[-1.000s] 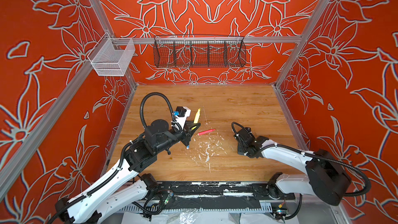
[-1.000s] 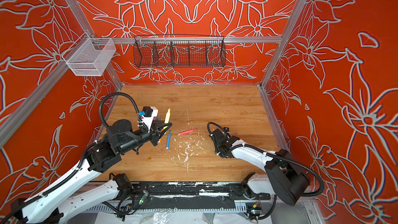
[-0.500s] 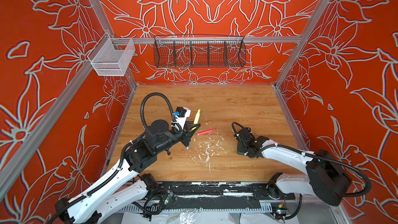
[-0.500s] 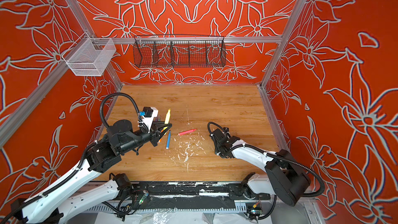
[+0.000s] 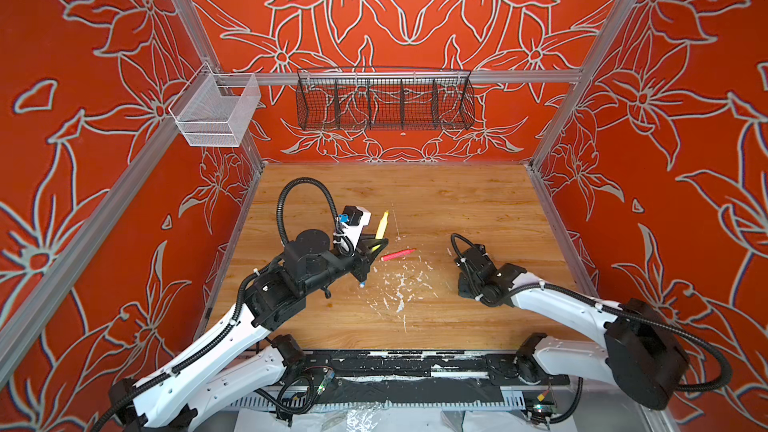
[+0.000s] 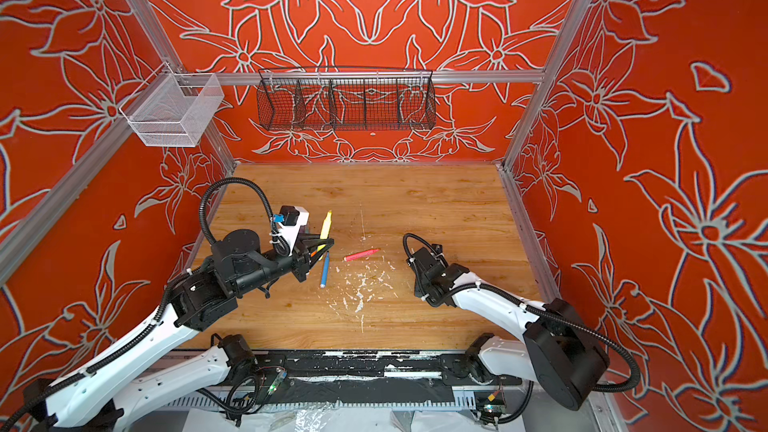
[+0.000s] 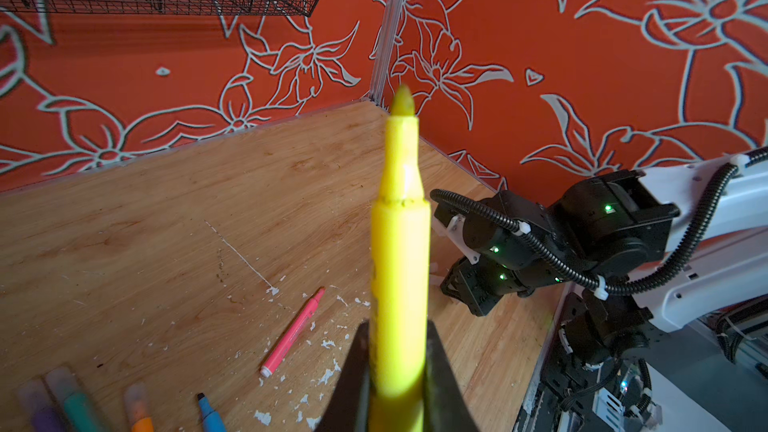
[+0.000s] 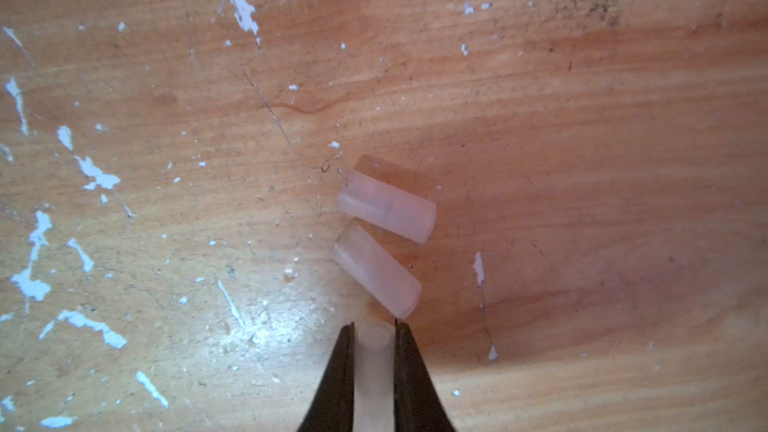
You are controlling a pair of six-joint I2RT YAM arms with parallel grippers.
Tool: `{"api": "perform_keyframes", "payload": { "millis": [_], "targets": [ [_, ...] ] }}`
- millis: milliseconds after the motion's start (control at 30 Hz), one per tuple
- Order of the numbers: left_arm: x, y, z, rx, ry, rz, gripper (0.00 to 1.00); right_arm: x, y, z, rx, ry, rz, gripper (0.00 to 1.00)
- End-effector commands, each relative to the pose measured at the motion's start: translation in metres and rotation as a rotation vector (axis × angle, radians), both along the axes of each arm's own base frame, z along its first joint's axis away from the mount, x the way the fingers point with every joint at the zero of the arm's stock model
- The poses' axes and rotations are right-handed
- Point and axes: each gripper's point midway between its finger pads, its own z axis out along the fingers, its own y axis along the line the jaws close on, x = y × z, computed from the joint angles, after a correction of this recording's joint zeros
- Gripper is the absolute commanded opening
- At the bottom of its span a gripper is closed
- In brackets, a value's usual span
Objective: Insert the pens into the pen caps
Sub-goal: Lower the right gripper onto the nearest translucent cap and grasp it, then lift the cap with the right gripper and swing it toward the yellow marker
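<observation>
Jaws of the left gripper (image 7: 397,330) pinch a slim yellow marker pen (image 7: 401,243). The right gripper (image 8: 374,330) is clamped on a small clear plastic cap (image 8: 373,371); two more caps (image 8: 386,211) lie just beside.

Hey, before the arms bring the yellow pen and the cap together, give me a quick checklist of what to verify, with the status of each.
1. Pen gripped, left end effector shut on the yellow pen: ok.
2. Pen tip bare and pointing away from that end effector: ok.
3. Cap gripped, right end effector shut on a clear cap: ok.
4. Held cap's open end facing the pen: cannot tell.
5. Pen and cap lined up: not ok, the arms are apart across the table.
6. The right fingers clear of the nearest loose cap: cannot tell, it lies right at one fingertip.
</observation>
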Motion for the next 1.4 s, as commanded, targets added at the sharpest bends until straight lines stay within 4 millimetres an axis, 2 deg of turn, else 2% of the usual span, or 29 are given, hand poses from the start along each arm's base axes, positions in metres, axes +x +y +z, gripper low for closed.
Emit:
{"api": "perform_keyframes", "payload": {
  "millis": [0,100,733,967,1200,1367],
  "targets": [
    [-0.003,0.0,0.009,-0.024,-0.018,-0.012,0.0,-0.009,-0.008,-0.007,-0.022,0.033,-0.009,0.21],
    [-0.003,0.0,0.009,-0.024,-0.018,-0.011,0.0,-0.008,-0.008,-0.01,-0.032,0.039,-0.011,0.25],
    [-0.004,0.0,0.01,-0.03,-0.016,-0.013,0.0,-0.013,-0.006,-0.027,-0.038,0.095,-0.013,0.25],
    [-0.006,0.002,0.012,-0.035,-0.025,-0.009,0.0,-0.013,0.001,-0.027,0.005,0.095,-0.002,0.09],
    [-0.005,0.0,0.011,-0.035,-0.018,-0.019,0.0,-0.014,0.0,-0.006,0.057,0.034,-0.018,0.05],
    [-0.006,-0.012,0.009,-0.045,0.007,-0.07,0.0,-0.012,0.006,0.036,0.175,-0.098,-0.006,0.02]
  ]
}}
